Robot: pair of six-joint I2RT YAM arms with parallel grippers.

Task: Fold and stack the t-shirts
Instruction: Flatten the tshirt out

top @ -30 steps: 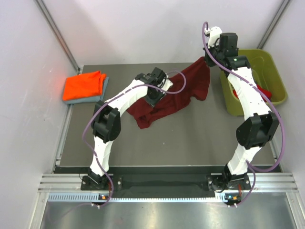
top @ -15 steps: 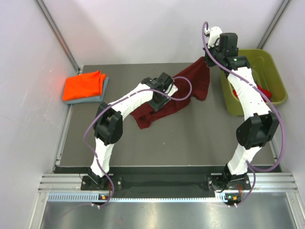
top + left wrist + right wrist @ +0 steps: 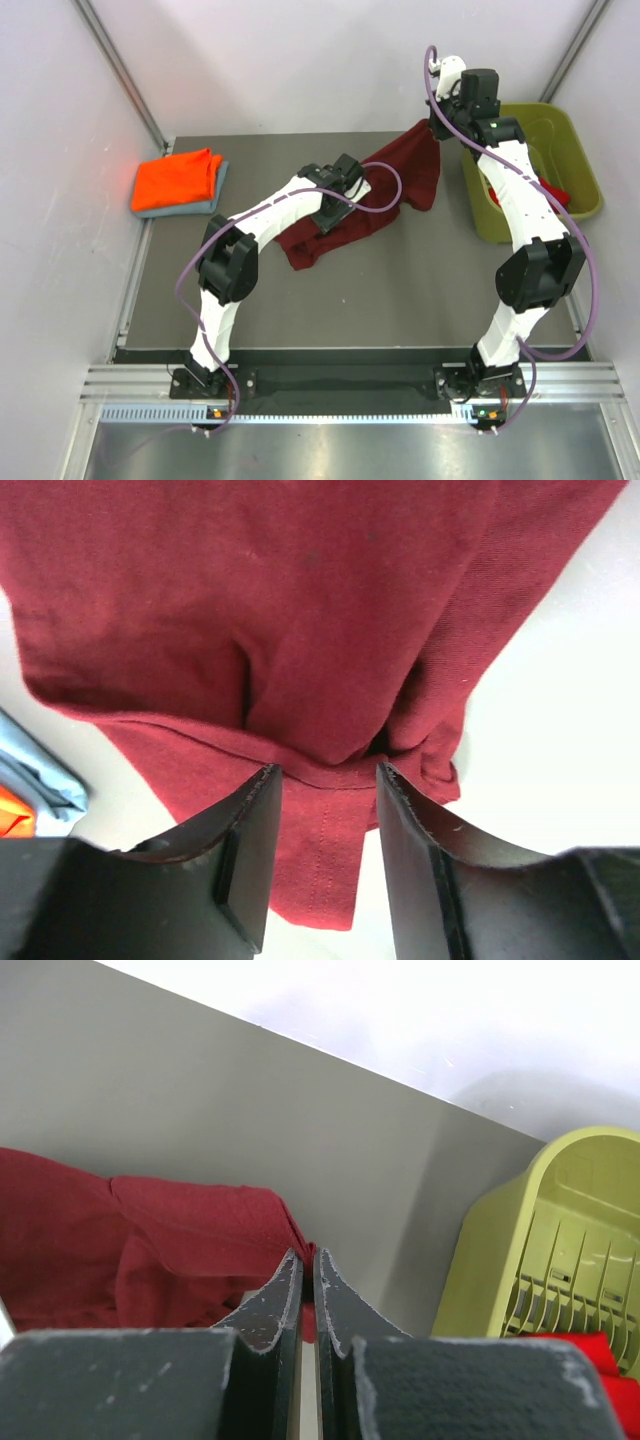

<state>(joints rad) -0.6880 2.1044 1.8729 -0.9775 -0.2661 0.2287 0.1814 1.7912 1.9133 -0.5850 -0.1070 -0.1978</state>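
A dark maroon t-shirt (image 3: 340, 225) lies crumpled mid-table, one corner pulled up toward the back right. My right gripper (image 3: 433, 122) is shut on that raised corner; the right wrist view shows the cloth (image 3: 150, 1250) pinched between its jaws (image 3: 308, 1258). My left gripper (image 3: 337, 207) hovers open over the shirt's middle. In the left wrist view its jaws (image 3: 328, 780) straddle a hem of the maroon cloth (image 3: 300, 630) without closing on it. An orange t-shirt (image 3: 176, 178) lies folded on a grey-blue one (image 3: 216, 188) at the far left. A red t-shirt (image 3: 556, 190) sits in the bin.
The olive-green bin (image 3: 580, 150) stands at the back right, close beside the right arm, and shows as a ribbed wall (image 3: 520, 1250) in the right wrist view. White walls close in the table on the left, back and right.
The left gripper has turned a little over the maroon shirt, and its jaws have widened slightly. The right arm and the raised corner have not moved.
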